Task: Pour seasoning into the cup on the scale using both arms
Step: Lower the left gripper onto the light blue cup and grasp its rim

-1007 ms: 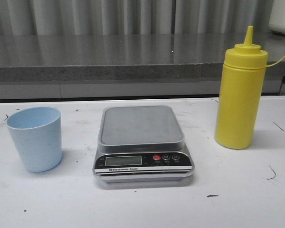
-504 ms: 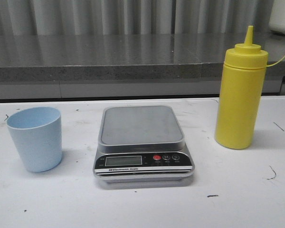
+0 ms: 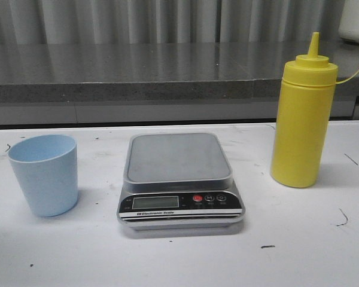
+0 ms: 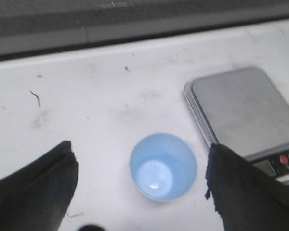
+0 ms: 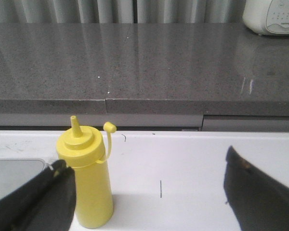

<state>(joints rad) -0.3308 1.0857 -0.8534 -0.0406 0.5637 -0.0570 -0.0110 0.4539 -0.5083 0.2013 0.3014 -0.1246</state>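
the pale blue cup (image 4: 163, 166) looks light and tippy; grasp mid-wall. left gripper (image 4: 140, 190) gapes wide above it, empty; right gripper (image 5: 149, 192) likewise, near the squeezable yellow bottle (image 5: 86, 180).

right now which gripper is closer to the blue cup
Left. The left gripper hangs over the cup, jaws spread wide to either side of it. The right gripper is across the scale, by the yellow bottle.
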